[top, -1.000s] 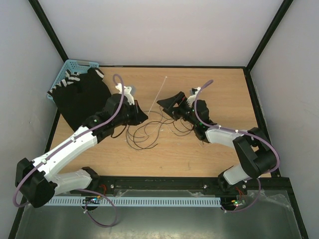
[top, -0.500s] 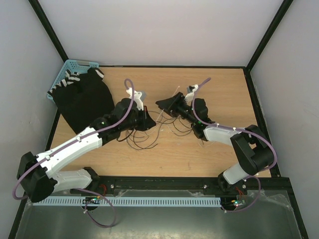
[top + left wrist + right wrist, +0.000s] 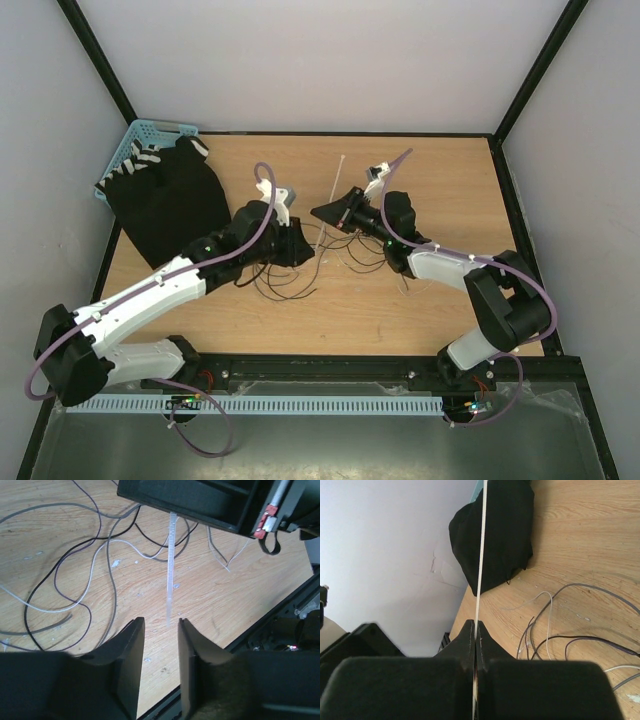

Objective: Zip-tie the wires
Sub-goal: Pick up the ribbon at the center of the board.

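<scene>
Over the wires (image 3: 290,270), the right claw (image 3: 475,628) clenches the zip tie (image 3: 480,555); the left claw (image 3: 159,624) stands open.

On your table (image 3: 440,180), the wires (image 3: 290,275) are lying in a loose tangle near the middle, spreading under both hands and toward the near edge. Your left hand (image 3: 305,250) is sitting over the tangle's left part. Your right hand (image 3: 322,212) is facing it from the right, close by. The zip tie (image 3: 338,165) is sitting pinched in the right hand's closed fingers. One end is pointing toward the far edge. The other is reaching the gap between your left hand's parted fingers, and you cannot tell whether it is touching them. The cloth (image 3: 165,205) is lying at the far left, its far edge overlapping the basket (image 3: 140,135) in the corner.
</scene>
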Robot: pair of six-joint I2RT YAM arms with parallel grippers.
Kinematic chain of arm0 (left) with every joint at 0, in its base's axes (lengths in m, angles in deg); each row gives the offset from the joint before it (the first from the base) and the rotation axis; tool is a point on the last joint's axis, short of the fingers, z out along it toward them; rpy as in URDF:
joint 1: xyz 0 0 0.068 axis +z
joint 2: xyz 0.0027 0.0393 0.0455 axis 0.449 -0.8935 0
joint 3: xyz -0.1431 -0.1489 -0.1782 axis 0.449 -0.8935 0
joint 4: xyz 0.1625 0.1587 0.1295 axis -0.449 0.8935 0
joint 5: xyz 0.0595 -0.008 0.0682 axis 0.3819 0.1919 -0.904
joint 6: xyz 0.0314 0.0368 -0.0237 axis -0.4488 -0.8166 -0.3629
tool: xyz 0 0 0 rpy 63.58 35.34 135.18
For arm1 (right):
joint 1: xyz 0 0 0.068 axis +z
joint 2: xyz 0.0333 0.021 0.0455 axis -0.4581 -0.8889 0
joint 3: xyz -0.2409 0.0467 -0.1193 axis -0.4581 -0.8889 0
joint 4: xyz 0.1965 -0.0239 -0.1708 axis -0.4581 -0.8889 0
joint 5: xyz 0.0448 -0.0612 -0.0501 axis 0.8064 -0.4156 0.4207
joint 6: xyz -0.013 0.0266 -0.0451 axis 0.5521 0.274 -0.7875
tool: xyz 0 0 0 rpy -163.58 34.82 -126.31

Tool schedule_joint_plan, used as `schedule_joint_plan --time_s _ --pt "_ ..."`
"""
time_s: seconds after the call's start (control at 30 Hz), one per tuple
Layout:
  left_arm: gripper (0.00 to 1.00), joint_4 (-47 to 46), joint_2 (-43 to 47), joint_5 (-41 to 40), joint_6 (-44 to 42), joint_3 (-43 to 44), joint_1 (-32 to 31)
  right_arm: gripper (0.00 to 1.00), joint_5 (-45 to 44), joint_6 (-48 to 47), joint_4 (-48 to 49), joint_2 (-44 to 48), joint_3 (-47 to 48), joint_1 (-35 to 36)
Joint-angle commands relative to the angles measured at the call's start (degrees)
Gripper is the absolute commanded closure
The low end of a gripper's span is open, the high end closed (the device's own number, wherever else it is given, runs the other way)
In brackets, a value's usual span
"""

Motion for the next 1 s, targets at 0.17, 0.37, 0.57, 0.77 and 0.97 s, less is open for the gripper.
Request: schedule_joint_plan --time_s 0.17,0.37,0.57,0.77,0.97 --pt "0.17 6.2 7.7 -0.4 -6.2 3.2 1.4 1.00 13.4 -13.9 -2.8 -1.2 4.9 0.2" --pt "0.08 -5.8 17.4 24.9 3.1 0.3 15.0 1.00 26.4 -22.1 -1.1 0.8 3.1 0.3" --pt "0.10 -9.0 20.8 31.4 2.2 2.0 17.2 1.00 31.0 -28.3 -2.9 9.1 -0.1 0.5" --pt "0.22 -17.2 19.5 36.4 5.1 0.4 17.2 1.00 34.8 -34.7 -8.0 18.1 -0.5 2.0" --pt "0.31 -26.1 19.4 38.7 7.3 -1.6 16.3 1.00 34.8 -43.1 -14.7 23.5 0.9 7.1"
